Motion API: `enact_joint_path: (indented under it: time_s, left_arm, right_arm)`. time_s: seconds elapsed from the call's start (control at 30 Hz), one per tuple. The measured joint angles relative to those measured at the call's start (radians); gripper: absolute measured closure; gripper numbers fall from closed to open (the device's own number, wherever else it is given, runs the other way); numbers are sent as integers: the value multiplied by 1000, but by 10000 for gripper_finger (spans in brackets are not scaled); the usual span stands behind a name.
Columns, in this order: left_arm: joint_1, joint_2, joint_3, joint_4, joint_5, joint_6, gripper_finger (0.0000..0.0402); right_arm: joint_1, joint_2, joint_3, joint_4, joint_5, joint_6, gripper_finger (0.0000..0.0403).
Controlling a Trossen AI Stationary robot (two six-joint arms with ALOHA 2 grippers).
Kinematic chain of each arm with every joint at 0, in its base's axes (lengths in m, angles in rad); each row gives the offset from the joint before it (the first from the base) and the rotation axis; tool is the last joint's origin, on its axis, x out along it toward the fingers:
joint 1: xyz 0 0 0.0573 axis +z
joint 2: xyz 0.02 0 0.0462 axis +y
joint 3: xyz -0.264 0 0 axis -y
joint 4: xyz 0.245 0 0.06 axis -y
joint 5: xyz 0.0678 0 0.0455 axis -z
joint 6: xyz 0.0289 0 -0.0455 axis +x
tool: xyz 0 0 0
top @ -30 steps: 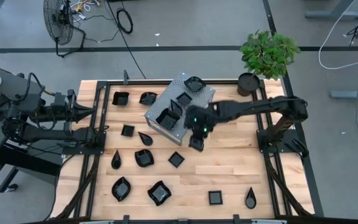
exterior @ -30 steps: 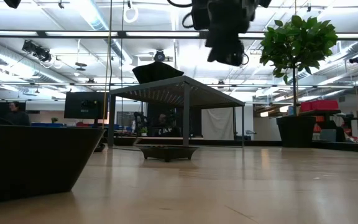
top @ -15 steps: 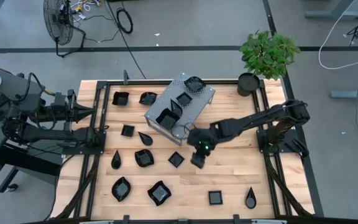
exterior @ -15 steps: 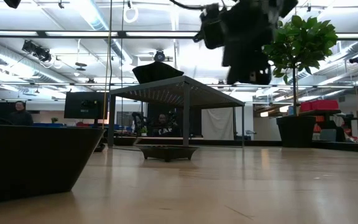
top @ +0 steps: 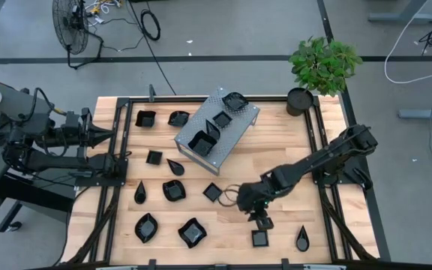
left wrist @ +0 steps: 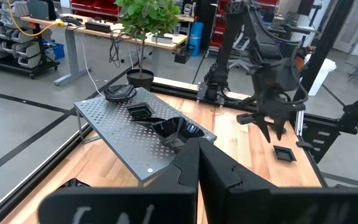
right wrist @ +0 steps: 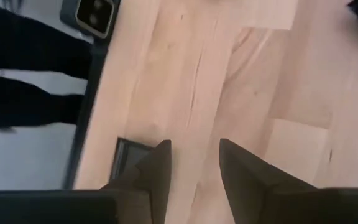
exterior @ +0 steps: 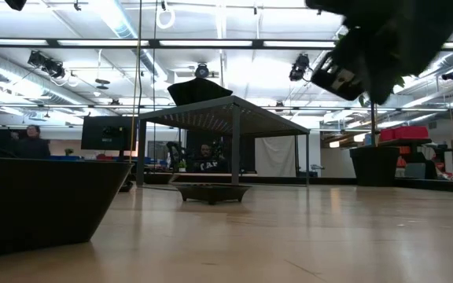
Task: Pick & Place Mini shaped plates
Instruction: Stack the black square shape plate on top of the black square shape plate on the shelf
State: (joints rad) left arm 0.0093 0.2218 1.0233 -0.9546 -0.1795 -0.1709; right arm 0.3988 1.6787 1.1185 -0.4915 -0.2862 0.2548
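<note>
the right gripper [top: 261, 222], fingers parted and empty, hangs above bare wood just beside a small square plate [top: 259, 238] near the table's front edge. the left gripper [left wrist: 197, 163], fingers pressed together and holding nothing, waits at the table's left side.

the pale wooden table [top: 276, 180] carries the mini shaped plates [top: 172, 190], scattered across its left and front areas, with several more lying on top of the grey perforated metal stand [top: 216, 127]. a potted plant [top: 317, 69] stands at the far right corner. around the table lies grey floor with a fan [top: 70, 22] and cables; the low view looks into a hall with strip lights and shelving.

in the low view the right arm is a dark blur, and a plate at the near left is cut off by the frame. the right wrist view shows only part of the square plate.
</note>
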Motion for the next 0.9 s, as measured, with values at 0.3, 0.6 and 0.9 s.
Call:
enact_joint_path:
  time_s: [0.3, 0.6, 0.9]
  left_arm:
    - [0, 0, 0, 0, 0, 0, 396]
    - [0, 0, 0, 0, 0, 0, 396]
    - [0, 0, 0, 0, 0, 1, 396]
  right_arm:
    - [66, 5, -80, 34, 100, -8, 235]
    - [169, 17, -148, 154, 103, 28, 228]
    - [221, 77, -153, 227, 174, 84, 234]
